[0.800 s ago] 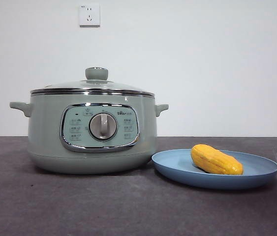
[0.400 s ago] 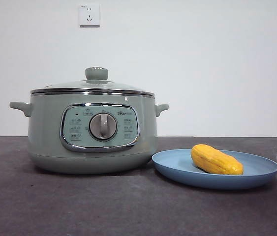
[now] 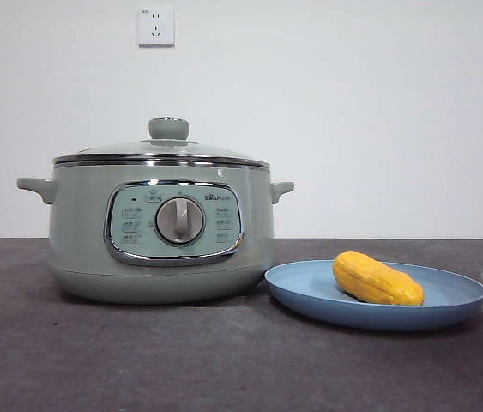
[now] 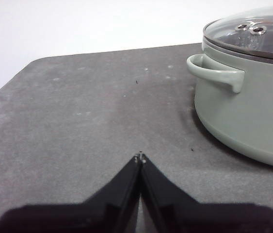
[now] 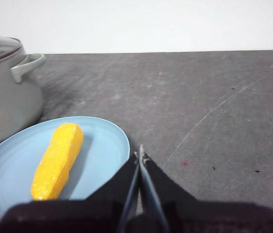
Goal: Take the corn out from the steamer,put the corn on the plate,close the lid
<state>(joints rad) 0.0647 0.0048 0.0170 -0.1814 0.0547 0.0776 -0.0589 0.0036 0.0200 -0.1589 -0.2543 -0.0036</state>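
Observation:
The yellow-orange corn lies on the light-blue plate, right of the sage-green steamer. The glass lid with its green knob sits on the steamer's rim. In the right wrist view the corn rests on the plate, and my right gripper is shut and empty just off the plate's rim. My left gripper is shut and empty over bare table, apart from the steamer and its lid. Neither arm shows in the front view.
Everything stands on a dark grey table. A white wall with a socket is behind. The table's rounded corner lies beyond my left gripper.

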